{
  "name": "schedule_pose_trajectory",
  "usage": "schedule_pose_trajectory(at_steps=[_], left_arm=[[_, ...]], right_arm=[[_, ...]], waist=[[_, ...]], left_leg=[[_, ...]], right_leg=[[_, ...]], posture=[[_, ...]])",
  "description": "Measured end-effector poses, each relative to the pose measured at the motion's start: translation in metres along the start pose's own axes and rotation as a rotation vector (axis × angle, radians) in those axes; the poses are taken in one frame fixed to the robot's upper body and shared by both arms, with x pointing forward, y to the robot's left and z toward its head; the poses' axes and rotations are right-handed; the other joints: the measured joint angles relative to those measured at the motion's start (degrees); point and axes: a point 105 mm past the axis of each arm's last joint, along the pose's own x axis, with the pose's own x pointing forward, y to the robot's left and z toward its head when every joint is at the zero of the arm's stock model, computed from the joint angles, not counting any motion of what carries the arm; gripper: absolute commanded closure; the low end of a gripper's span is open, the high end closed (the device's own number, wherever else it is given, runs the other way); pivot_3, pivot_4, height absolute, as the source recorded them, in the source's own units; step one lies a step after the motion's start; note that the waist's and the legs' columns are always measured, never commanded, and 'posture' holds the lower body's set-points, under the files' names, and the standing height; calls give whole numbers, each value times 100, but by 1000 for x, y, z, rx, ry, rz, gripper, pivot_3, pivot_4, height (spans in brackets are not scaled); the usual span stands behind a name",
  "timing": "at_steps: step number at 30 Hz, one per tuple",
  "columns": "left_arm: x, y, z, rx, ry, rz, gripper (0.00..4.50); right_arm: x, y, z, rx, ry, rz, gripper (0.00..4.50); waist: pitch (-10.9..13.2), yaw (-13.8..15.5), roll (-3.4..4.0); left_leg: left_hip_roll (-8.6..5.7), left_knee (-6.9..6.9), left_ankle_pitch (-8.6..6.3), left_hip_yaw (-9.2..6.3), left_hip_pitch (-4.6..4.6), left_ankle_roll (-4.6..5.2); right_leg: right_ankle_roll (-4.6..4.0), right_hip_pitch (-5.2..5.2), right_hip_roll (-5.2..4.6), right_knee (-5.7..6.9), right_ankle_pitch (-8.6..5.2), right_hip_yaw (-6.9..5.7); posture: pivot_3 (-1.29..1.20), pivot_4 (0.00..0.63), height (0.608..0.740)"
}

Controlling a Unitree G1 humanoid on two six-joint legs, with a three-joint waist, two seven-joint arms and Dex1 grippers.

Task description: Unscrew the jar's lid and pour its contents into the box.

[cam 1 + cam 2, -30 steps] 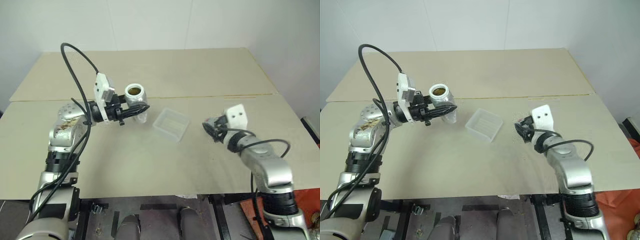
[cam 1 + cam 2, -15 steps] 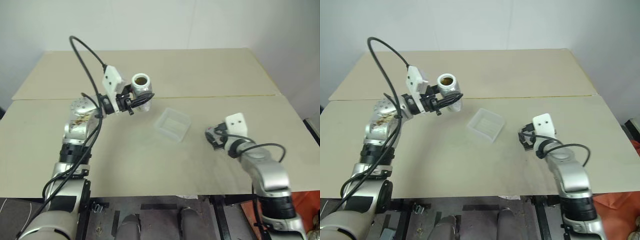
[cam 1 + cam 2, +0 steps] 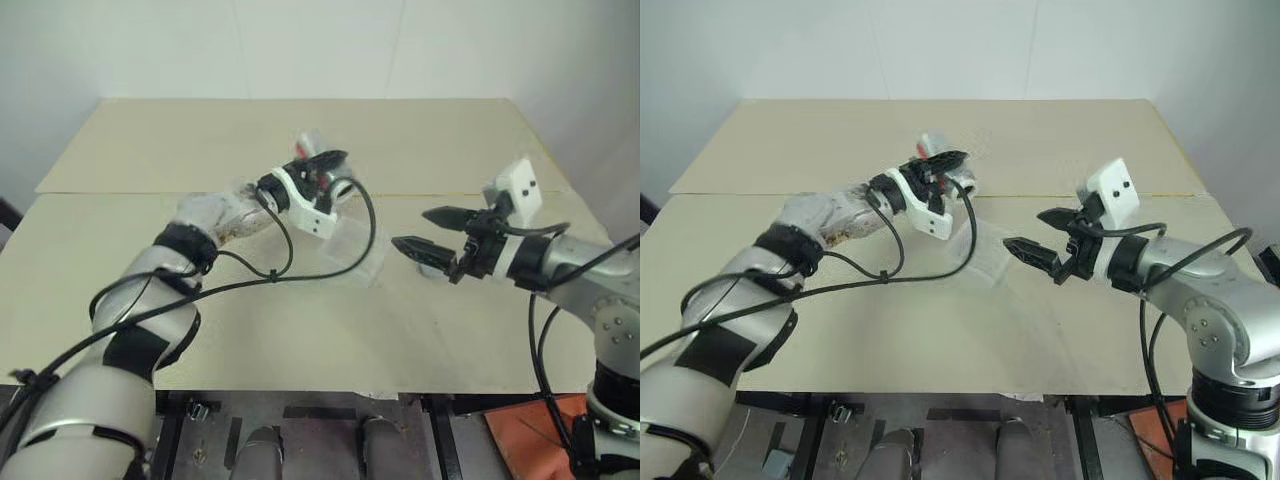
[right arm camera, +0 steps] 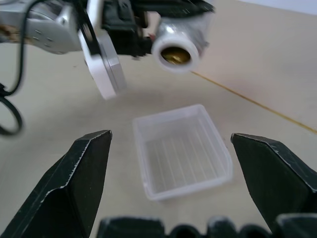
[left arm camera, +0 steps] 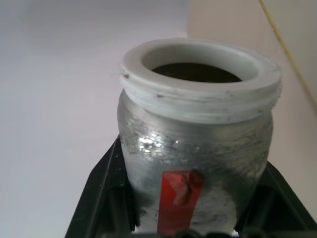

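Observation:
My left gripper (image 3: 945, 165) is shut on the jar (image 5: 195, 148), a silvery cylinder with a red mark and a white threaded mouth. The jar (image 4: 176, 43) is without its cap. It lies tipped on its side above the far edge of the box (image 4: 182, 151), its mouth facing my right gripper. Brown contents (image 4: 173, 55) show inside the mouth. The clear box (image 3: 355, 250) rests on the table and looks empty. My right gripper (image 3: 415, 230) hangs open above the table just right of the box, pointing at the jar, holding nothing. The lid shows partly on the table beneath my right gripper's fingers.
The beige table (image 3: 200, 140) has a seam (image 3: 440, 195) running across behind the box. A black cable (image 3: 270, 270) from my left arm loops low over the table left of the box. A pale wall stands behind the table's far edge.
My left arm has swung the jar to the right over the box and tipped it onto its side. My right gripper has opened, risen off the table and turned toward the jar.

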Motion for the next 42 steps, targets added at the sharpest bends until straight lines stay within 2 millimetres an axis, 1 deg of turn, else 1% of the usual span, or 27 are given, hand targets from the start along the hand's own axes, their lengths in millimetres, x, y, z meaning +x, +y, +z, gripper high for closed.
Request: schedule_pose_trajectory(at_steps=[4,7,9,14,22,24,26,28,30,31,32,34,35,36,37,38,40,42], left_arm=[[5,-12,14,193,-110,-25,2570],[13,-10,19,345,-164,-9,2570],[16,-9,21,386,-173,3,2570],[23,-6,25,416,-159,45,2570],[22,-5,23,422,-146,57,2570],[22,-3,22,400,-138,67,2570],[22,0,20,336,-112,80,2570],[22,6,12,208,-36,93,2570],[19,9,-1,19,62,103,2570],[16,8,-9,-122,135,111,2570],[12,4,-18,-286,214,112,2570],[-1,-9,-39,-645,394,119,2570],[-9,-18,-52,-874,495,132,2570],[-16,-24,-62,-1034,556,140,2570],[-23,-30,-72,-1264,633,168,2570],[-29,-35,-79,-1457,690,190,2570],[-40,-42,-84,-1728,742,225,2570],[-45,-44,-77,-1870,734,296,2570]], right_arm=[[1,4,-1,4,16,42,28],[2,7,-3,9,23,64,28],[3,8,-3,10,23,65,28],[3,11,-2,13,14,73,28],[0,15,-4,24,12,81,28],[0,15,-4,21,12,81,28],[0,15,-4,19,12,81,28],[0,15,-3,17,10,82,28],[0,15,-3,14,9,81,28],[0,15,-3,13,9,80,28],[-1,14,-4,11,10,78,28],[-2,13,-4,7,14,71,28],[-3,13,-6,7,17,68,28],[-4,13,-6,9,17,64,28],[-5,12,-7,11,15,60,28],[-5,12,-6,9,12,62,28],[-5,13,-5,1,4,63,28],[-5,13,-5,1,4,61,28]], waist=[[1,51,-2],[2,83,-3],[2,90,-3],[2,83,-4],[2,87,-4],[2,87,-4],[2,87,-4],[2,82,-4],[2,73,-3],[1,65,-2],[1,57,-1],[1,40,-1],[1,34,-1],[1,22,-1],[1,2,-1],[1,-16,-1],[0,-71,0],[-1,-108,1]], left_leg=[[0,1,0,1,-9,-1],[-1,1,1,1,-15,-2],[-1,1,1,1,-17,-2],[-1,1,3,2,-20,-5],[-1,1,4,2,-20,-7],[-1,1,4,2,-21,-7],[-1,1,5,2,-21,-8],[0,1,6,2,-21,-10],[0,1,9,4,-17,-16],[0,0,20,5,-16,-36],[1,0,20,5,-15,-36],[1,0,22,6,-16,-38],[2,1,21,5,-17,-38],[2,3,20,4,-19,-35],[1,4,19,1,-23,-33],[1,8,18,-2,-25,-31],[0,14,15,-6,-24,-26],[1,20,18,-5,-21,-31]], right_leg=[[0,-10,0,2,0,0],[1,-11,0,5,0,-2],[2,-12,-1,6,0,-2],[2,-16,-1,9,0,-2],[2,-15,-2,8,0,-2],[2,-16,-2,9,0,-2],[2,-16,-2,9,0,-2],[2,-17,-2,9,0,-3],[2,-16,-2,9,0,-3],[1,-16,-3,9,0,-2],[1,-15,-3,10,0,-2],[0,-16,-3,17,1,-2],[0,-16,-3,20,1,-3],[0,-16,-3,24,1,-3],[1,-13,-3,33,1,-4],[2,-10,-3,32,2,-8],[3,-4,-4,30,2,-10],[4,-1,-5,29,2,-10]], posture=[[0,150,740],[0,150,740],[0,150,740],[0,150,740],[0,150,740],[0,150,740],[0,150,740],[0,150,740],[0,150,740],[0,150,740],[0,150,740],[0,150,740],[0,150,740],[0,150,740],[0,150,740],[0,150,740],[0,150,740],[0,150,740]])
